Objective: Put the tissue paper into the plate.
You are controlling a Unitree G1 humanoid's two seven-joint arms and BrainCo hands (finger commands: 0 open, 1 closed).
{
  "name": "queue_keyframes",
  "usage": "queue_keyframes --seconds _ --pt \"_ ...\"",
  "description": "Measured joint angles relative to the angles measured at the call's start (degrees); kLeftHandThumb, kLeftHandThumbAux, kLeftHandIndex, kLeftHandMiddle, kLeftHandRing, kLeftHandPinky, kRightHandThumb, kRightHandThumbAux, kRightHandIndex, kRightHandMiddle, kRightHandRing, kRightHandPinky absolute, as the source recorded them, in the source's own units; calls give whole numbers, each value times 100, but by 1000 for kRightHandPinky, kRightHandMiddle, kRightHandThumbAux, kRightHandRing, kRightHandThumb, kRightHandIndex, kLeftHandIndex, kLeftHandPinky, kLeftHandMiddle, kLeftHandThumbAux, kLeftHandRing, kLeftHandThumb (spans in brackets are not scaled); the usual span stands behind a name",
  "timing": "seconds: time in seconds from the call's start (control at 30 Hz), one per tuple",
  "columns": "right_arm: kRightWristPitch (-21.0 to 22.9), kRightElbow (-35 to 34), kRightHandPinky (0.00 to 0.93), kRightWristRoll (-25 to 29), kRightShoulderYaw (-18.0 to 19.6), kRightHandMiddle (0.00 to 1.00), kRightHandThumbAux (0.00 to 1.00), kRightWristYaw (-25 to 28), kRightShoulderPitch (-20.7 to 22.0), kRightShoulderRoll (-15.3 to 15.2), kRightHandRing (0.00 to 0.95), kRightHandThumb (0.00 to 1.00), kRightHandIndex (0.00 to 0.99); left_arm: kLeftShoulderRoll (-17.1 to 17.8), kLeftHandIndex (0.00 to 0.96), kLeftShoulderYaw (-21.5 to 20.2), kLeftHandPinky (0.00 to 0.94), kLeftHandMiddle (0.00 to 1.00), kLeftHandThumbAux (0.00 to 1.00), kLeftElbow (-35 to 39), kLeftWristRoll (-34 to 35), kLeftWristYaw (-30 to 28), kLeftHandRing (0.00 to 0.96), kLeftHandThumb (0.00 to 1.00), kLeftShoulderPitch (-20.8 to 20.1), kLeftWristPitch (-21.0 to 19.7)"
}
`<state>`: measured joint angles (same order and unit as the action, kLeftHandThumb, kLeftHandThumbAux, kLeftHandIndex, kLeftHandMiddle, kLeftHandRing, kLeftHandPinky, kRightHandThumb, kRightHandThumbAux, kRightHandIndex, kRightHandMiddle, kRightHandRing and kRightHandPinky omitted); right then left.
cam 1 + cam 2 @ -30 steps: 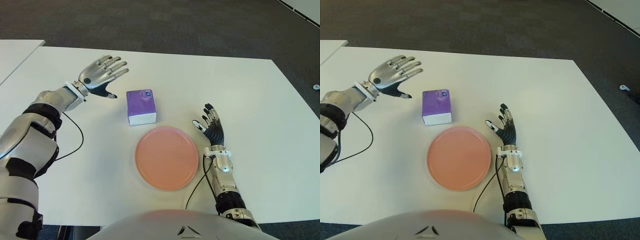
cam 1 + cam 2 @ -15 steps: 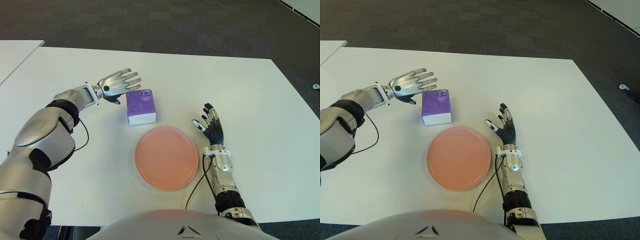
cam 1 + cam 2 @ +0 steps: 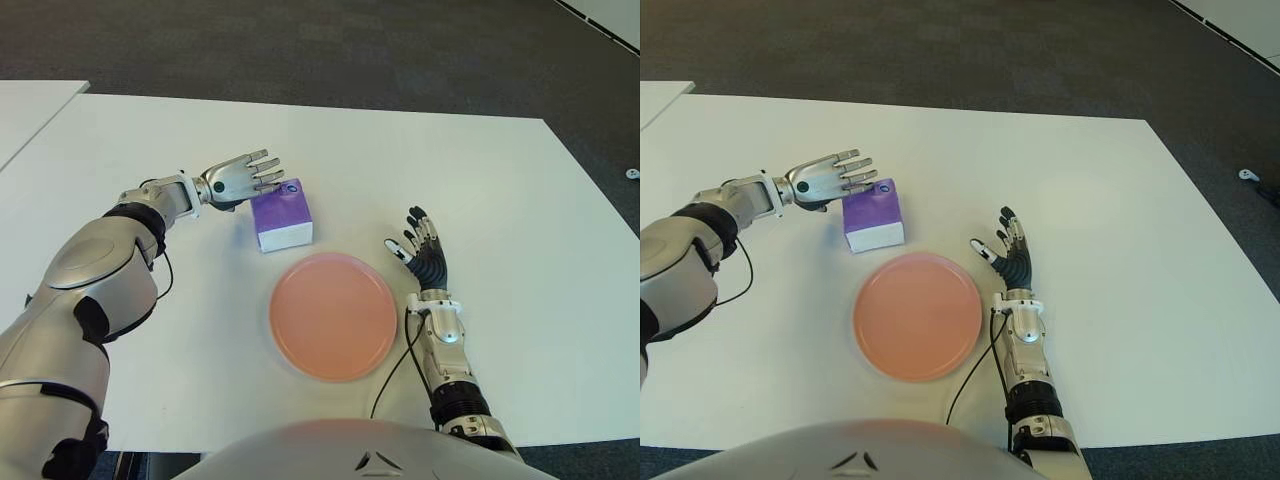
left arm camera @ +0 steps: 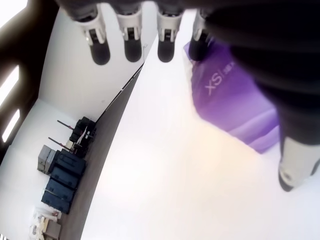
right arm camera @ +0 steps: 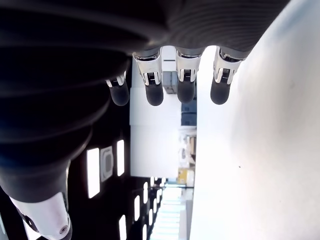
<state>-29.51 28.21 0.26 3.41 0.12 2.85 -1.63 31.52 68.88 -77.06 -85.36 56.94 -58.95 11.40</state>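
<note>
So there's one purple tissue pack (image 3: 282,214) sitting on the white table (image 3: 520,200), just behind the one pink plate (image 3: 333,315), toward its left edge. The pack is not in the plate; there's a thin strip of table between them. It's a small box-ish pack, purple on top with a white front face, and the left wrist view shows "XS" printed on its side.

The left hand (image 3: 238,178) is at the pack's back left corner, fingers (image 4: 133,49) stretched out straight and spread, thumb below them on the pack's left side. It has no grip on anything. The fingertips reach over the top back edge of the pack, and one looks like it's touching the purple wrapper in the wrist view, but I honestly can't tell if it's real contact or just overlap.

The right hand (image 3: 423,252) shows just to the right of the plate, palm facing in, all its fingers (image 5: 186,90) extended and loose, holding nothing.

Count: one pack, one plate, two hands, both open.
</note>
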Motion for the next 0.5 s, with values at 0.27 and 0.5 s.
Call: queue_keyframes --seconds 0.27,0.5 --pt "0 -1 18 12 7 2 739 -10 0 9 0 64 0 -5 0 158 0 0 622 9 35 84 0 61 -86 289" --pt "1 0 19 44 15 5 733 6 0 10 0 70 0 -24 0 224 0 0 619 31 90 175 0 46 -102 465"
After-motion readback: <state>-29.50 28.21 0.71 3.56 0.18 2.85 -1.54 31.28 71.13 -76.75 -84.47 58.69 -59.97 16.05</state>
